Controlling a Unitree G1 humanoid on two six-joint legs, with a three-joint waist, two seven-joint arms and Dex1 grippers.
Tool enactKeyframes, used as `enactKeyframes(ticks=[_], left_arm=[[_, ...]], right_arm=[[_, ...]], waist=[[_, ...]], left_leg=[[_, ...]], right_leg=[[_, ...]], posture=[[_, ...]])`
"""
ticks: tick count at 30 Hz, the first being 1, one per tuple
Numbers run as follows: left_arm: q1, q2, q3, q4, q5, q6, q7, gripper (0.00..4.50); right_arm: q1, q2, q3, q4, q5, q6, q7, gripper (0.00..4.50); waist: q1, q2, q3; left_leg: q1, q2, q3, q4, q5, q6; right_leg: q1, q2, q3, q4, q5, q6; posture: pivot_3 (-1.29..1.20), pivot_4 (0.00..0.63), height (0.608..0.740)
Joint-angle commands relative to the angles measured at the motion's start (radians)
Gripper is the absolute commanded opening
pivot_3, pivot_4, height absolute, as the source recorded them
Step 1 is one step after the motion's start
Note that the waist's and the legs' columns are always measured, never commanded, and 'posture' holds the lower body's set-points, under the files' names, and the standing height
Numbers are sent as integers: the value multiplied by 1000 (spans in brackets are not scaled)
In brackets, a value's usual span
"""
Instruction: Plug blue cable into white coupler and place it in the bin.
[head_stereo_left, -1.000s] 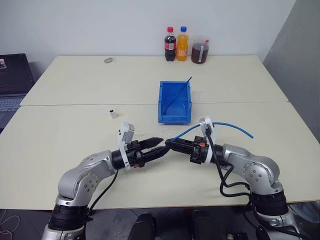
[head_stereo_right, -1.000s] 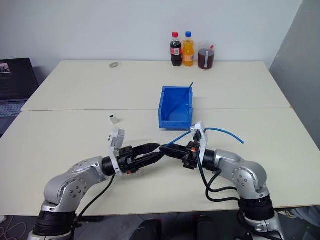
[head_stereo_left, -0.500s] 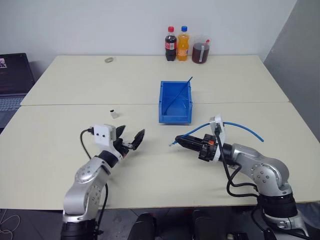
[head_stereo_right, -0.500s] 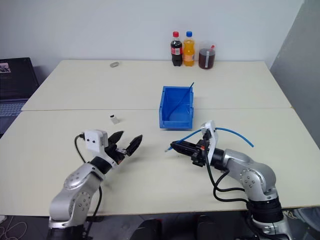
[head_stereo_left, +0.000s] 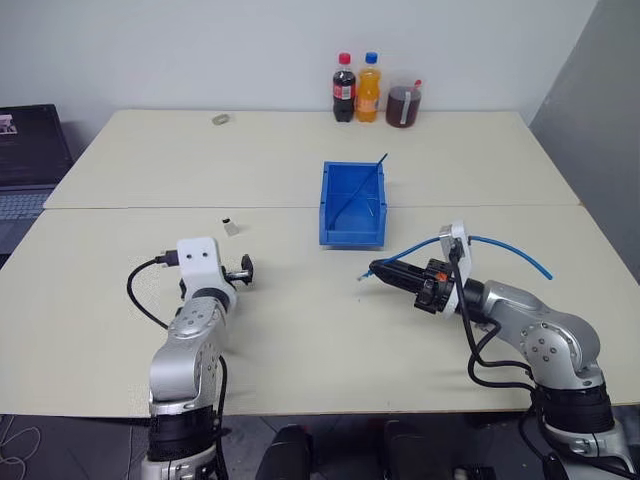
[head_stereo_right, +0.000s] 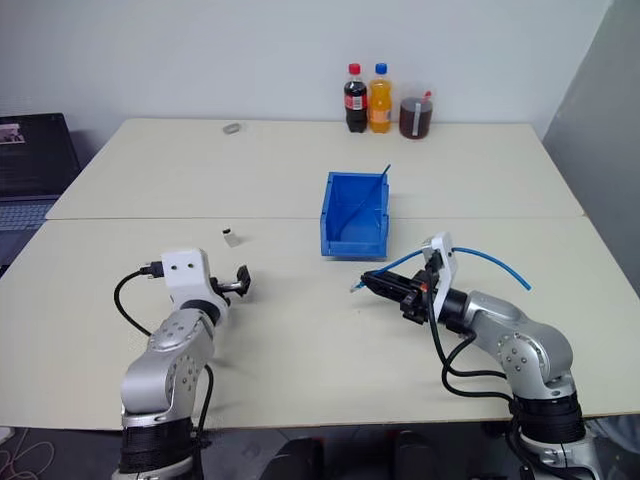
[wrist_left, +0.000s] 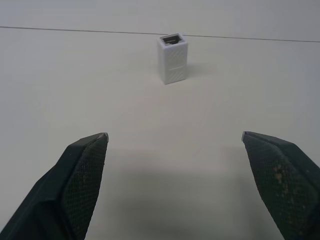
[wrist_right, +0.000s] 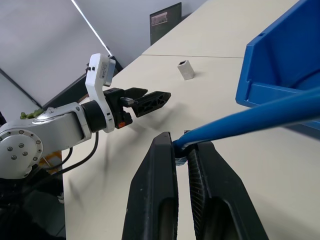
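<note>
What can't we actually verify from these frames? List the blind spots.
- Plug at the tip of the blue cable: right wrist view, partly hidden behind the fingertips of the shut right gripper.
- Port of the white coupler: left wrist view, dark inside, contacts unreadable; too small in the head views.
- Floor of the bin: head views, near part hidden behind the front wall.
- Small grey object at the far table edge: too small to identify.

One white coupler stands ahead of the spread left fingers. One blue cable sits pinched between the right fingers. One bin, two bottles and one cup.
</note>
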Motion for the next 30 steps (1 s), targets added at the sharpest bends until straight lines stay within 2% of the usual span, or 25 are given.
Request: enactKeyframes(ticks=[1,9,30], left_arm=[[-79,6,44,64,-1,0,16,4500],[-211,49,62,233,24,-24,18,4500],[-368,85,33,530,65,-180,11,4500]], right_arm=[[-8,0,-15,-21,2,-23,-2,27],[-5,0,-15,-26,1,-27,-8,26],[4,-2,-14,-36,4,-31,-17,26]], waist=[[0,0,0],[1,0,0],[1,0,0]], left_leg=[[0,0,0,0,0,0],[-1,0,0,0,0,0],[-7,-1,0,1,0,0]], right_leg=[[0,0,0,0,0,0],[0,0,0,0,0,0],[-7,-1,0,1,1,0]], posture=[[0,150,740],[0,150,740],[0,150,740]])
